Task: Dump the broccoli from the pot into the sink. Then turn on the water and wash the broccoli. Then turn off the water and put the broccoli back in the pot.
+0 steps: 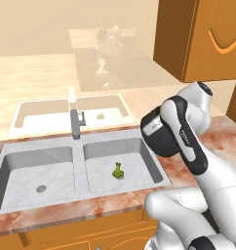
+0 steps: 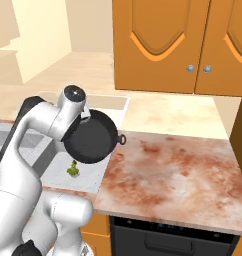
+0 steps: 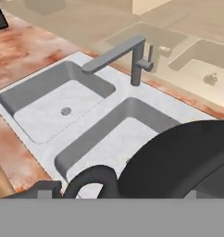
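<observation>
- One broccoli (image 1: 118,171) floret lay on the floor of the right-hand basin of the sink (image 1: 76,183), at centre of the left base view; in the right base view it showed just below the pot.
- One pot (image 2: 91,137), black, was tipped on its side in the air over that basin, left of centre in the right base view, one small side handle pointing right.
- One pincer: its fingers were hidden by arm and pot, so I could not tell whether it was open or closed; the hand view showed the pot's dark wall and a looped handle hard against the lower frame edge.
- One faucet (image 1: 76,123) stood upright between the two basins.
- Two basins counted; one round drain was visible in the left basin.
- The bench (image 2: 178,170), mottled red-brown, filled the right of the right base view.
</observation>
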Robot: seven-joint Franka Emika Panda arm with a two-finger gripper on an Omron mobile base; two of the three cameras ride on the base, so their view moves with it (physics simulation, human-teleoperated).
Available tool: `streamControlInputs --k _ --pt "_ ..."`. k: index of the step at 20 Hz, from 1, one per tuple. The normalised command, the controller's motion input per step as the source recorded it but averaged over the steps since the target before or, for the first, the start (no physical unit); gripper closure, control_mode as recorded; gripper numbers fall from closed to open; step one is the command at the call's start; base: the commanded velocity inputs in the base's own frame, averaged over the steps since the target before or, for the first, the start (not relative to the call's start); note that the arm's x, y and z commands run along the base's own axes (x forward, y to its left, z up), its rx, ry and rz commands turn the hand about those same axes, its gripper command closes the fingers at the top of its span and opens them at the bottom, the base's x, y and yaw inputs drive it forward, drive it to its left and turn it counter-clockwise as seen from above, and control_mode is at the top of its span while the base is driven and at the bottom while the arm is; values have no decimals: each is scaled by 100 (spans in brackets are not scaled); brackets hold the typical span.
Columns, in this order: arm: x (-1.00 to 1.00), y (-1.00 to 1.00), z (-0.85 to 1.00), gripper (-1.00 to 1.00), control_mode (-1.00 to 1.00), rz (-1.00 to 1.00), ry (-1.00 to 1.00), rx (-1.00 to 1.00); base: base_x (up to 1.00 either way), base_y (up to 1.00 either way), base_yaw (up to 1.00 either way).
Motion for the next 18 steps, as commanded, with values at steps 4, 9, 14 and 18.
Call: streamControlInputs --k 4,9,14,18 --pt "0 -31 -21 100 -100 -26 31 -28 0 0 0" --pt "0 -35 -46 100 -100 -22 30 -28 0 0 0" --pt "1 -26 -49 100 -100 -8 21 -24 0 0 0" --pt "5 -26 -44 100 -100 0 15 -17 0 0 0"
